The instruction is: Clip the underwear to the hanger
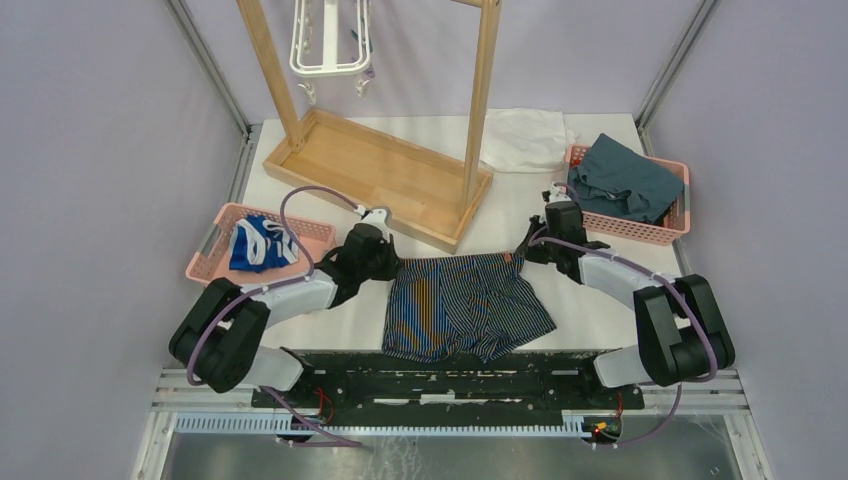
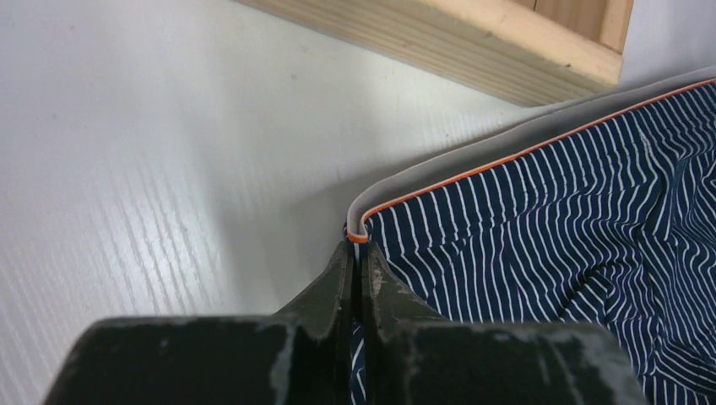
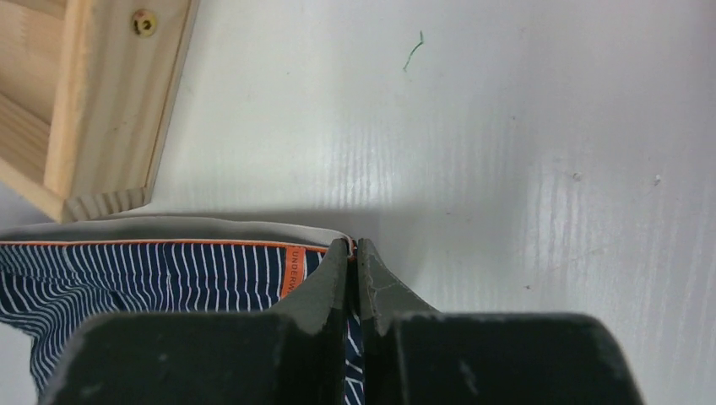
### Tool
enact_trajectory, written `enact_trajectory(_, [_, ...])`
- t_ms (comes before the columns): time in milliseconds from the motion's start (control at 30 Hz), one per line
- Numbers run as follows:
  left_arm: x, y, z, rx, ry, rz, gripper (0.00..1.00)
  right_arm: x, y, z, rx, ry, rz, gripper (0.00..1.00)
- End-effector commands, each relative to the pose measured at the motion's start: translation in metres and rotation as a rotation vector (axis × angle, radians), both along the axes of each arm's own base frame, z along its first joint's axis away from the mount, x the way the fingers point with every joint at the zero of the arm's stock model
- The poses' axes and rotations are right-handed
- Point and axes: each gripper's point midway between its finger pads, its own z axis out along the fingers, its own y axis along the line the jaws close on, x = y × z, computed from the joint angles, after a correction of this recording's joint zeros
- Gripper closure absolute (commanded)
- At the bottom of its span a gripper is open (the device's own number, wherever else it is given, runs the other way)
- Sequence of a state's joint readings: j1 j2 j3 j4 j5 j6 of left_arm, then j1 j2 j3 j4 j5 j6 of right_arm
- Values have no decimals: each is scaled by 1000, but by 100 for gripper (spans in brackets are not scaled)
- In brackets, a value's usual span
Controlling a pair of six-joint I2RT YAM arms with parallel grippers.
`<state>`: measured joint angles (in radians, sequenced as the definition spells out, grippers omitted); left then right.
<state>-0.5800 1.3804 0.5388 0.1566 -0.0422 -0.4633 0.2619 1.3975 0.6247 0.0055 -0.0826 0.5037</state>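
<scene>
The underwear (image 1: 462, 308), navy with thin pinstripes and orange trim, lies spread on the table between both arms. My left gripper (image 1: 385, 262) is shut on its left waistband corner; in the left wrist view the jaws (image 2: 356, 253) pinch the cloth (image 2: 540, 219). My right gripper (image 1: 524, 256) is shut on the right waistband corner; in the right wrist view the jaws (image 3: 352, 250) pinch the cloth (image 3: 152, 270) beside the orange label (image 3: 292, 270). The white hanger (image 1: 330, 40) hangs at the top of the wooden rack, far behind, its clips dangling.
The tall wooden rack (image 1: 385, 170) stands just behind the underwear; its base shows in both wrist views (image 2: 473, 42) (image 3: 93, 110). A pink basket with a blue-and-white garment (image 1: 260, 243) sits left. A pink basket with teal cloth (image 1: 625, 185) sits right. A white cloth (image 1: 525, 138) lies behind.
</scene>
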Motion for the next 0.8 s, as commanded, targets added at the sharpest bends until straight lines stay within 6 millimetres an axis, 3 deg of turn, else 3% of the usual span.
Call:
enact_trajectory(0, [26, -9, 18, 8, -91, -11, 89, 31, -13, 15, -67, -78, -69, 88])
enact_trajectory(100, [29, -11, 20, 5, -97, -11, 82, 36, -12, 19, -56, -90, -85, 80])
enact_trajectory(267, [29, -2, 23, 39, -87, 20, 62, 38, -12, 46, -48, -129, -87, 51])
enact_trajectory(400, [18, 18, 36, 54, -89, 104, 43, 19, -26, 73, -82, -145, -113, 43])
enact_trajectory(500, [4, 27, 50, 10, -92, 151, 41, -3, -21, 84, -22, -125, -100, 42])
enact_trajectory(567, [-9, 19, 61, -51, -111, 142, 41, -20, -8, 81, 52, -76, -70, 42])
enact_trajectory(667, [-35, -8, 73, -111, -144, 83, 41, -47, 13, 68, 145, -5, -28, 44])
enact_trajectory(767, [-64, -43, 68, -142, -143, -12, 43, -69, 27, 53, 200, 46, 5, 45])
